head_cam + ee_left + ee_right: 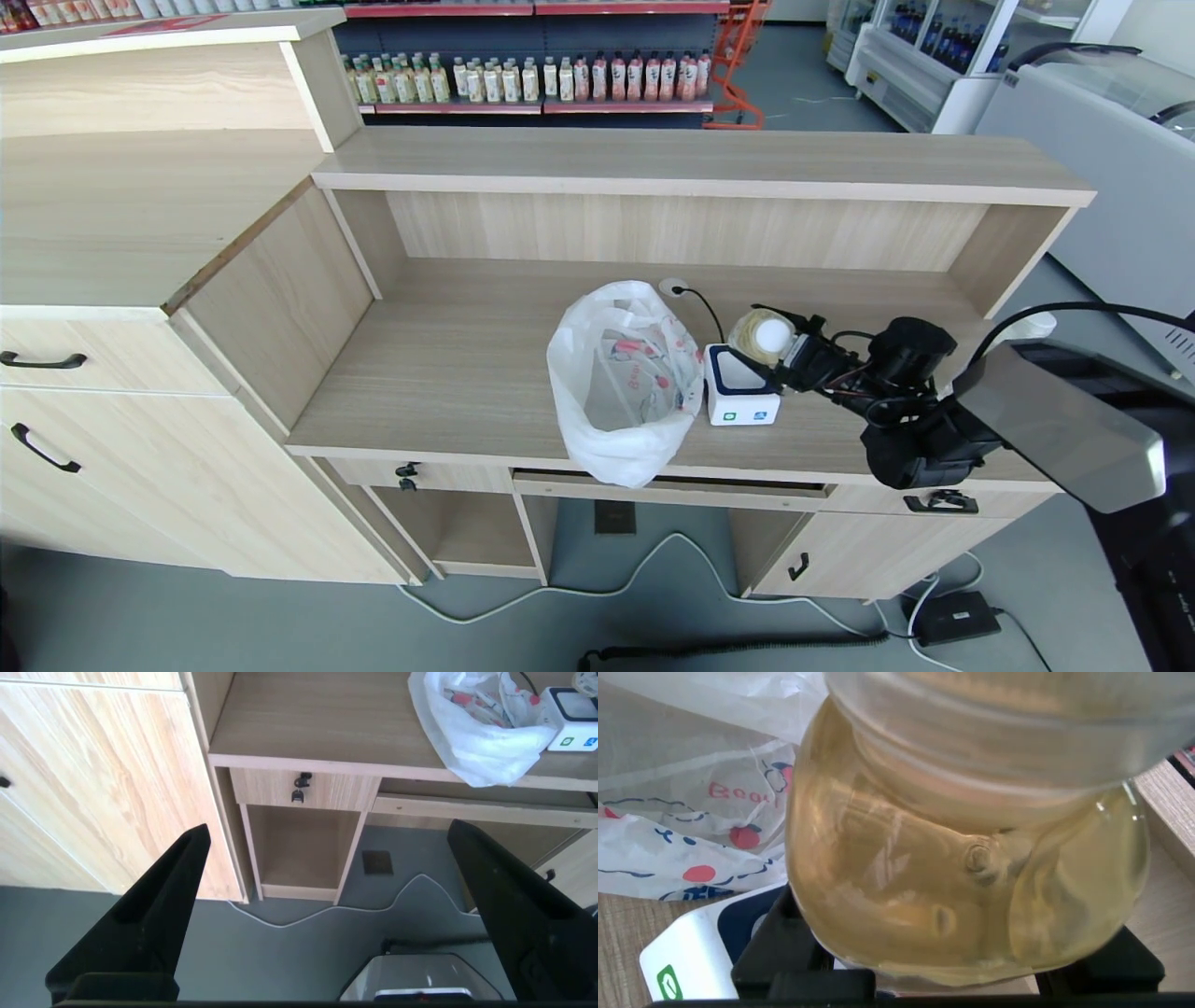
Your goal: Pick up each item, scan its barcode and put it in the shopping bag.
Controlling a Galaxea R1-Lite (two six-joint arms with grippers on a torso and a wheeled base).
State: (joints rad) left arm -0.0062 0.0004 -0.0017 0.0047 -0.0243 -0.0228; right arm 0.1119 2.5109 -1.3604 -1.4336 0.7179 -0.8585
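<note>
Bottle: clear plastic with pale yellow liquid and a white cap, roughly upright, held just above the scanner's far edge.
Handling: I judge it weighty with liquid. Its wall looks smooth, rounded and likely slick, and would give a little under squeeze. I'd grip across the body, not the cap.
Right gripper: clamped on the bottle, over the scanner.
Shopping bag: white, mouth open, touching the scanner on its left.
Left gripper: fingers spread wide, holding nothing, well apart from the scanner, raised before the counter.
</note>
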